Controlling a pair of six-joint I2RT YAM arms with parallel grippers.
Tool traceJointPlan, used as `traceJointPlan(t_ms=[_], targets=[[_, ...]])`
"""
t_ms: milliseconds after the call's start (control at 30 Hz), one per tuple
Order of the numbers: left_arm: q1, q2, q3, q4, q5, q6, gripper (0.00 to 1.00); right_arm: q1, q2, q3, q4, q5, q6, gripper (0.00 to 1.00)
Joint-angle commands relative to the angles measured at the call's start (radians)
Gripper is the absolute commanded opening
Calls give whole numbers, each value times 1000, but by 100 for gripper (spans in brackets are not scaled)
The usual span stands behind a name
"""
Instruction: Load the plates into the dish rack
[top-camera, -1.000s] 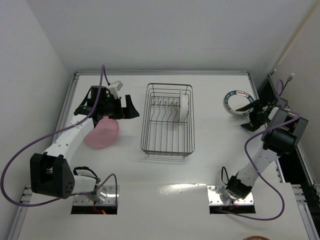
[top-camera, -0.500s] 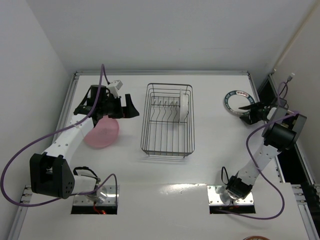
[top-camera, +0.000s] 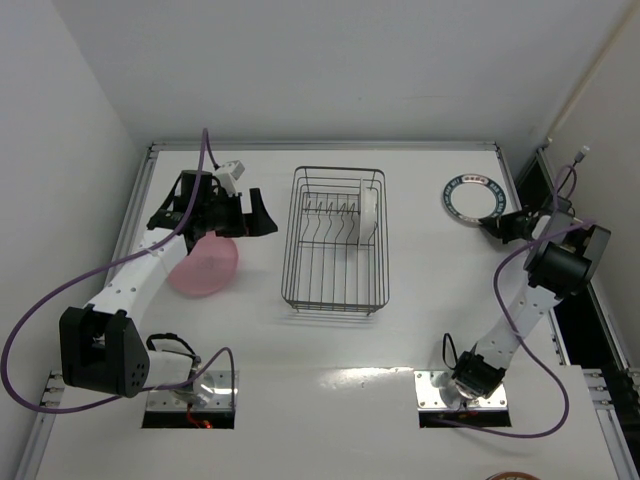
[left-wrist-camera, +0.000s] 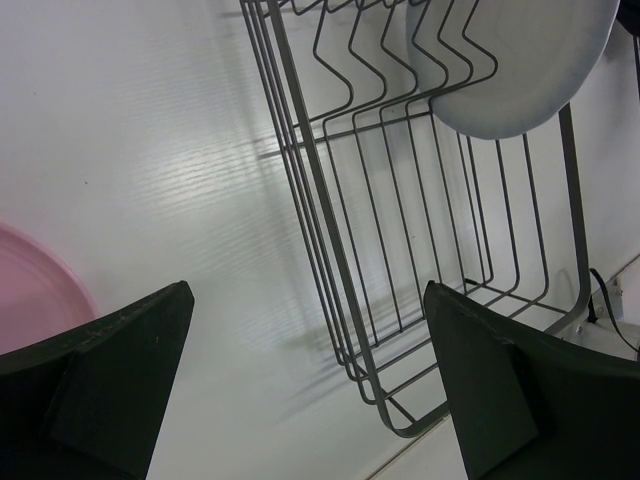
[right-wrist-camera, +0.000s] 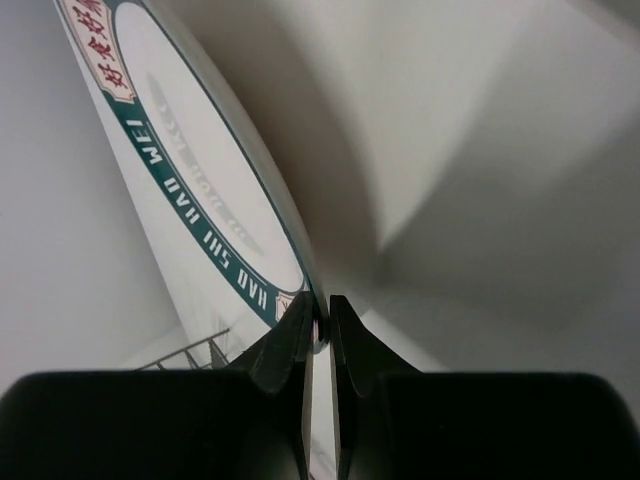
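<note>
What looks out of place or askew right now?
Nothing stands out. A round white plate stands upright in the dark wire dish rack, the round pink plate lies flat, and the right claw grips the green-rimmed white plate by its rim.

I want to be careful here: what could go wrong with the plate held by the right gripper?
The right gripper pinches the round white plate with the dark green lettered rim only at its edge, so it might slip or swing. Brought to the dark wire dish rack, it might knock the plain white plate standing there.
</note>
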Motion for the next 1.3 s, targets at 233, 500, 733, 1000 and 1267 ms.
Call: traceJointPlan(t_ms=[233,500,733,1000,1267], targets=[[15,2,37,11,17,-5,100,48,-475,-187,-64,172,-128,0],[25,2,37,11,26,-14,100,237,-884,-43,-366,429,-264,0],[25,2,28,20,26,-14,100,508,-937,80,-501,603,-326,0],[25,2,28,20,17,-14,100,930,-806,351,-699,917,-344,0],[25,2,28,11,17,-14,100,1130,-620,558,-877,1091,-324,0]])
